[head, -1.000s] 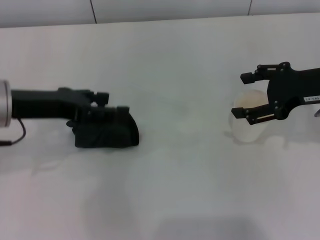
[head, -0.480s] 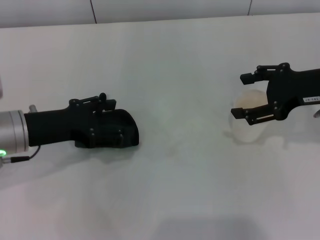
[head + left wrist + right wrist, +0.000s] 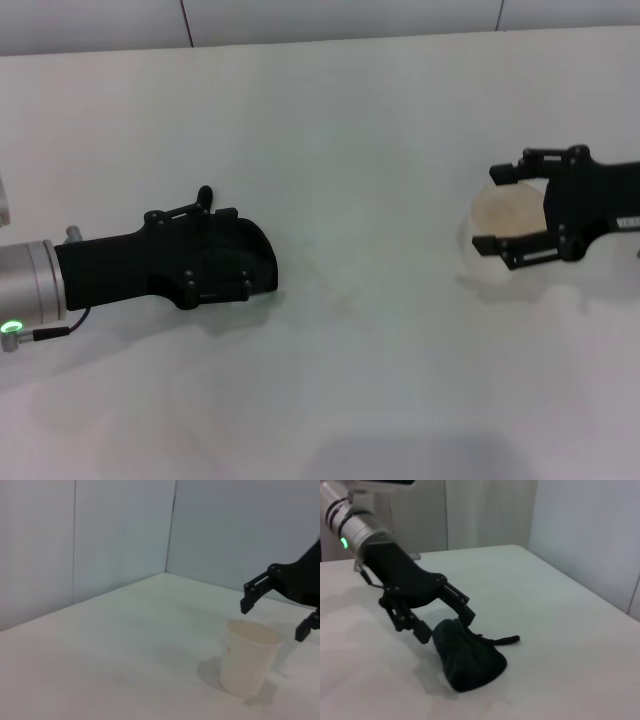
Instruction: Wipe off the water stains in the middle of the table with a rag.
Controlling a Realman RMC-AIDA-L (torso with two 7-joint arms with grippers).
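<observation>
While my left gripper (image 3: 440, 617) straddles the soft black cloth rag (image 3: 467, 655), fingers spread, unclenched, the table's (image 3: 340, 130) middle lies at three o'clock — my right gripper (image 3: 520, 210) gapes over a white paper cup (image 3: 505, 225).

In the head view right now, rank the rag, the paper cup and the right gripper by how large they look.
1. Right gripper, open around the cup.
2. Rag, only partly visible beneath the open left gripper, so unsure against the cup.
3. Paper cup, partly covered by the gripper.
</observation>
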